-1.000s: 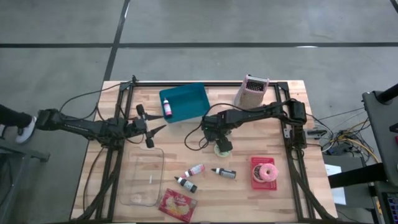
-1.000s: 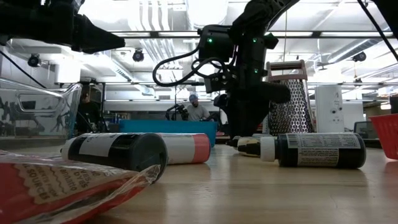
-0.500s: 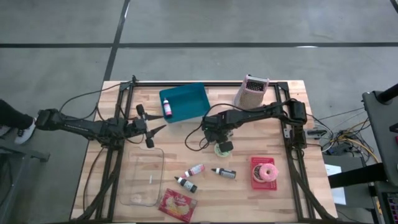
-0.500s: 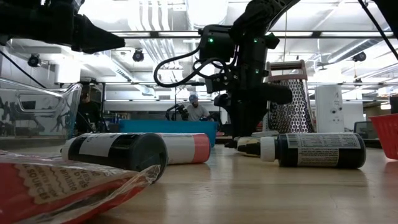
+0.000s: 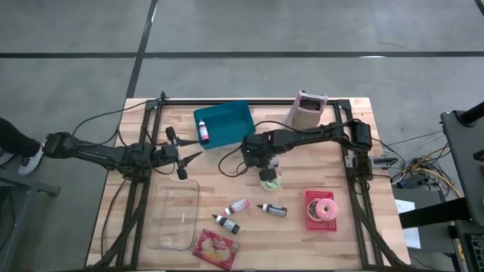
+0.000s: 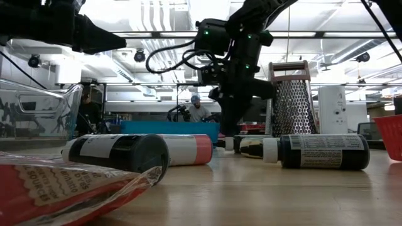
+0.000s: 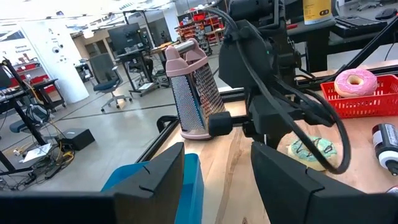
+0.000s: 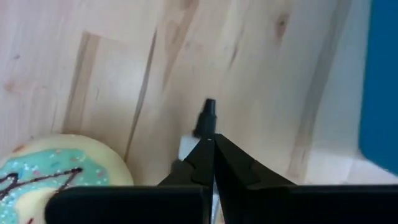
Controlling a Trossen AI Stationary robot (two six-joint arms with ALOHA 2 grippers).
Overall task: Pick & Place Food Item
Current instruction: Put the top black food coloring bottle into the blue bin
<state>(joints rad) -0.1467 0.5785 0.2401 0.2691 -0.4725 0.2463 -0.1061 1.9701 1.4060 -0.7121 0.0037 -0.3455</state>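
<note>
- High view: right gripper (image 5: pixel 264 164) at mid-worktop (image 5: pixel 333 242), beside the green-iced doughnut (image 5: pixel 271 180); left gripper (image 5: pixel 184 159) waiting apart, jaws parted, empty.
- Right wrist view: jaws pressed together on nothing (doughnut (image 8: pixel 59 168) alongside, ungrasped). Pick step unfinished; next, reopening over the small bottle beside the doughnut.

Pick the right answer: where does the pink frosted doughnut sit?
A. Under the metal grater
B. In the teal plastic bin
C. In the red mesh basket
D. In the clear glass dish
C: the pink frosted doughnut lies inside the red mesh basket at the table's right side.
</note>
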